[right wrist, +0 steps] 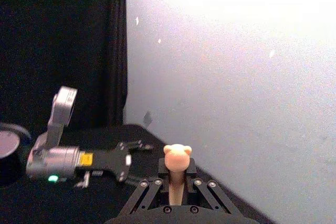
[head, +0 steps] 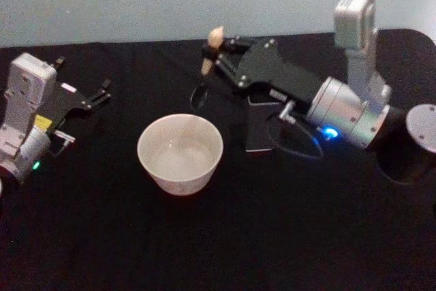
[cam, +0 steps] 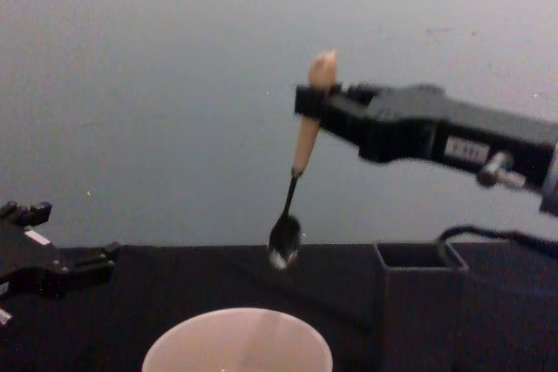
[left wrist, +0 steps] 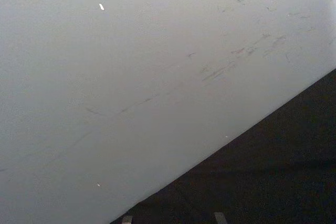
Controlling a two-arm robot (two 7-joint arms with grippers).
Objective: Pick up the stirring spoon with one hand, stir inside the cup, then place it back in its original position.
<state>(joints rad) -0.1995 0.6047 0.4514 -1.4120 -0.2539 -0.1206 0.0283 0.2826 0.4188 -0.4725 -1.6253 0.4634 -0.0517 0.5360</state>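
Observation:
My right gripper (head: 218, 52) is shut on the stirring spoon (cam: 304, 141), clamping the pale handle just under its animal-head knob (right wrist: 177, 156). The spoon hangs almost upright in the air, its dark bowl (cam: 285, 240) pointing down, well above the table. It hovers behind and above the far rim of the wide cream cup (head: 180, 151), and left of the dark grey square holder (cam: 417, 259). The cup (cam: 237, 341) looks empty of the spoon. My left gripper (head: 102, 92) rests open at the far left of the table, away from everything.
The black-covered table (head: 218, 236) meets a pale wall close behind. A black cable (head: 300, 146) loops beside the holder (head: 262, 127). The grey-topped round part at the right edge belongs to my right arm.

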